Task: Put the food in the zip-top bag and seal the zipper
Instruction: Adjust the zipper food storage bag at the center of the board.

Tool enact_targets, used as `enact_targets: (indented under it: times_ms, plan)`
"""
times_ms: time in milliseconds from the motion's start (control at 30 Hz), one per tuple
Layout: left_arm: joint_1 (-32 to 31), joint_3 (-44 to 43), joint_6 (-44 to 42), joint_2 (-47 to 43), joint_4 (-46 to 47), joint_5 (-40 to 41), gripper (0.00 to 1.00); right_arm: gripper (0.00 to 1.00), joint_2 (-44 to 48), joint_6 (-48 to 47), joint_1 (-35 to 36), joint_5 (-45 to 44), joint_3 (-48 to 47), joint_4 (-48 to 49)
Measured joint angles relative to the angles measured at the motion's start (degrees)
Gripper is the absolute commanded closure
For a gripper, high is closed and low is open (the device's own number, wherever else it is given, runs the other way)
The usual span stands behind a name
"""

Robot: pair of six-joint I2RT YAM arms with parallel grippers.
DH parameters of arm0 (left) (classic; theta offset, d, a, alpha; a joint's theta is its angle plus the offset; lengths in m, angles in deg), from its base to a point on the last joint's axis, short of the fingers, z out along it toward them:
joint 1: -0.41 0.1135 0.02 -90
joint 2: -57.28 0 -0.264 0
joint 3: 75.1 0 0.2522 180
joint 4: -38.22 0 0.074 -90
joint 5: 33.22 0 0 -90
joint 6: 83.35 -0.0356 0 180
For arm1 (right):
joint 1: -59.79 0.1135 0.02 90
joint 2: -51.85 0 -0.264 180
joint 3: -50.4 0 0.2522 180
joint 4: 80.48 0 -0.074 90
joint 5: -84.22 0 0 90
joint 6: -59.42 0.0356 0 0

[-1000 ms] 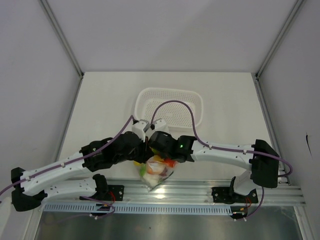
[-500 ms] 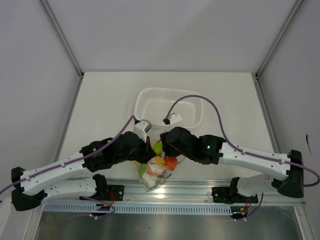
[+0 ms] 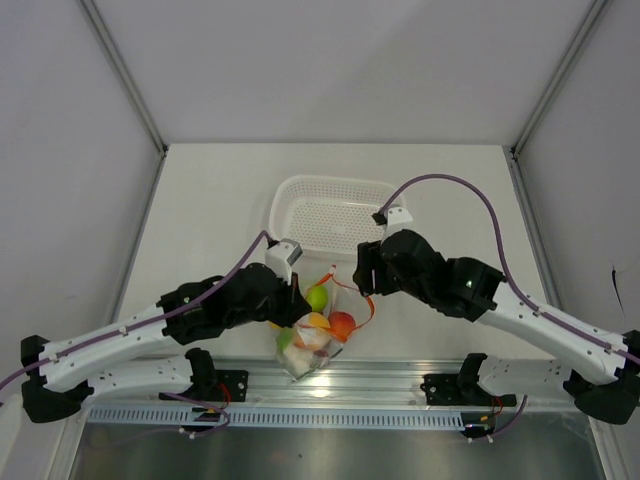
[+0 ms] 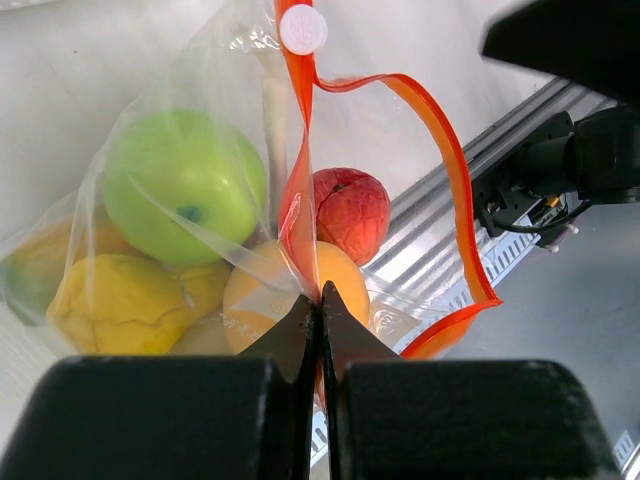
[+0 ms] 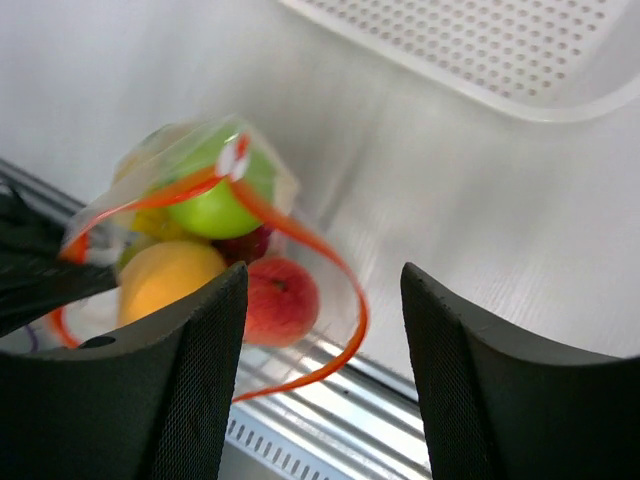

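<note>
The clear zip-top bag [image 3: 312, 345] hangs at the table's near edge, over the rail. It holds a green apple [image 4: 185, 185], a yellow lemon [image 4: 125, 300], an orange [image 4: 285, 295] and a red peach [image 4: 350, 212]. The red-orange zipper [image 4: 455, 200] gapes in an open loop, with a white slider tab [image 4: 303, 30] at its far end. My left gripper [image 4: 320, 295] is shut on the zipper strip at one side of the mouth and holds the bag up; in the top view it [image 3: 296, 300] is beside the bag. My right gripper [image 5: 325, 278] is open and empty, above and right of the bag [image 5: 190, 240]; it also shows in the top view [image 3: 364, 270].
A white perforated basket [image 3: 340, 190] stands empty behind the bag, and its corner shows in the right wrist view [image 5: 500, 70]. The metal rail [image 3: 400, 380] runs along the near edge under the bag. Grey walls enclose the table on three sides.
My right gripper has drawn back from the bag's mouth, up and to the right, and is now clear of it. The green apple and peach now show. The left arm has stayed put.
</note>
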Motion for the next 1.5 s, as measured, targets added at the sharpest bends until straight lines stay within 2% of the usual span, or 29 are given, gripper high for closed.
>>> enact_targets:
  times_ms: [200, 567, 600, 633, 667, 733, 800, 900, 933, 1267, 1500]
  plan:
    - [0.00, -0.11, -0.35, -0.20, -0.39, 0.02, 0.99, 0.36, -1.49, -1.84, -11.54, 11.06, 4.98, 0.00]
    - [0.00, -0.72, -0.46, 0.66, -0.46, -0.15, 1.00, 0.44, -1.64, -2.54, -12.48, 26.95, 12.94, 2.64]
    - [0.00, -0.76, -0.48, 0.68, -0.46, -0.17, 0.99, 0.48, -1.64, -2.54, -12.48, 27.89, 13.79, 2.95]
    - [0.00, -0.76, -0.50, 0.70, -0.46, -0.20, 0.99, 0.58, -1.62, -2.56, -12.48, 28.55, 14.38, 3.26]
    - [0.00, -0.76, -0.55, 0.70, -0.46, -0.22, 0.99, 0.62, -1.62, -2.69, -12.48, 29.18, 15.02, 3.54]
    - [0.00, -0.76, -0.85, 0.70, -0.46, -0.31, 0.99, 0.70, -1.62, -2.45, -12.48, 30.29, 15.93, 3.93]
    - [0.02, -0.79, -1.38, 0.68, -0.44, -0.70, 0.99, 0.73, -1.68, -2.21, -12.48, 31.26, 16.39, 4.42]
    - [0.02, -0.87, -2.05, 0.72, -0.46, -1.51, 0.99, 0.96, -1.84, -2.21, -12.48, 32.09, 16.70, 5.53]
    - [0.02, -0.90, -2.16, 0.74, -0.44, -1.53, 0.99, 1.00, -1.88, -2.01, -12.48, 32.35, 16.74, 5.79]
    - [0.13, -2.43, -6.58, 2.80, -0.33, -4.42, 0.99, 1.00, 0.13, 1.49, -12.07, 39.26, 16.90, 9.90]
    - [0.35, -3.21, -10.86, 3.34, -0.26, -8.31, 0.99, 1.00, -1.70, 7.93, -6.10, 38.51, 14.43, 12.68]
